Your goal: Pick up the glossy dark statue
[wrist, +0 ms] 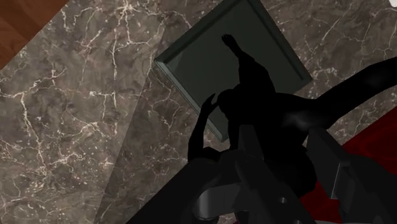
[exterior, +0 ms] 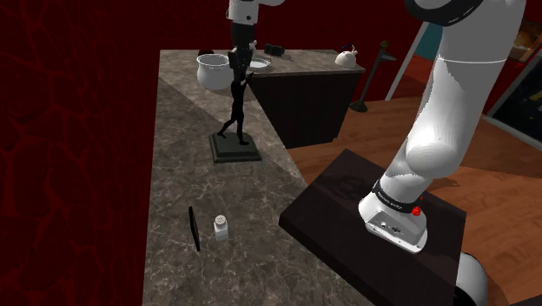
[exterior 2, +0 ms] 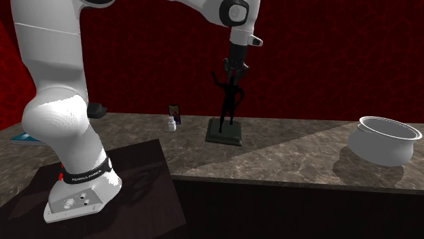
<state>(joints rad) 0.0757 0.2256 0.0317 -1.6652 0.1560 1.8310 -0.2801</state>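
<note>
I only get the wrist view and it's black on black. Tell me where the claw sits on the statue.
Observer: The claw is at the very top of the statue, around its head, with the arm directly above.
Operator: Report whether the base is off the counter.
Observer: It is not. The base rests flat on the counter and the figure stands upright.
Operator: Name whatever stands nearest.
Observer: A white bowl stands on the counter behind the statue, apart from it.
</note>
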